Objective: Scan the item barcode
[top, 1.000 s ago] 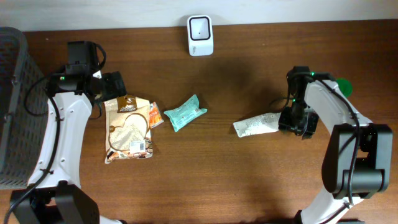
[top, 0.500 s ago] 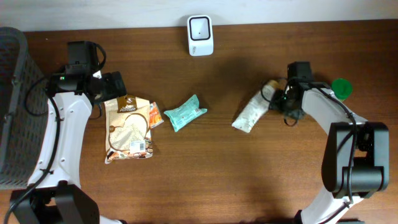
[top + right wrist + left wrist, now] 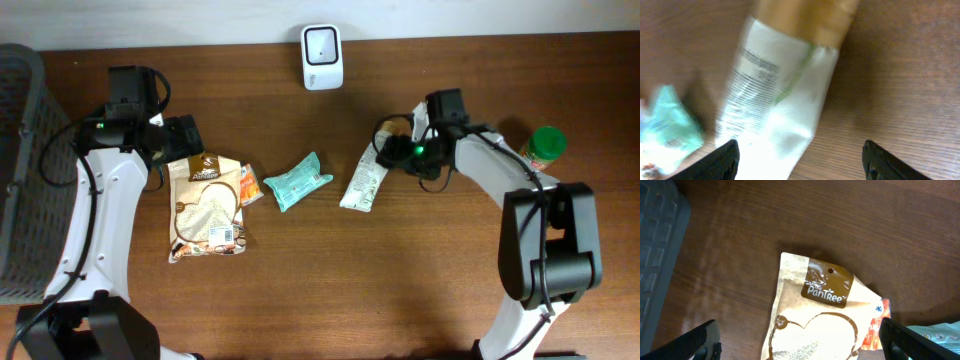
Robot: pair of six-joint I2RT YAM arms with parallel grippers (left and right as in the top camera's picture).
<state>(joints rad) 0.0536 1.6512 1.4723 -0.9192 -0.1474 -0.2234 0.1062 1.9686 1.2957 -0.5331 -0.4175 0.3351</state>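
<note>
The barcode scanner (image 3: 322, 57), a white box, stands at the back edge of the table. A white tube-shaped item (image 3: 362, 185) with printed text lies on the wood, slanting up toward my right gripper (image 3: 388, 151). In the right wrist view the item (image 3: 775, 95) is blurred and fills the left part of the gap. My right gripper (image 3: 800, 161) is open, with its right finger well clear of the item. My left gripper (image 3: 185, 135) hangs open over the top of a tan Pantree bag (image 3: 815, 315), holding nothing.
A teal packet (image 3: 300, 180) and a small orange packet (image 3: 250, 185) lie between the bag and the item. A green-capped jar (image 3: 545, 145) stands at the far right. A dark basket (image 3: 20, 170) fills the left edge.
My right arm has swung the white item left and toward the back, from the right side to near the table's middle, and its jaws have widened. The left arm has not moved.
</note>
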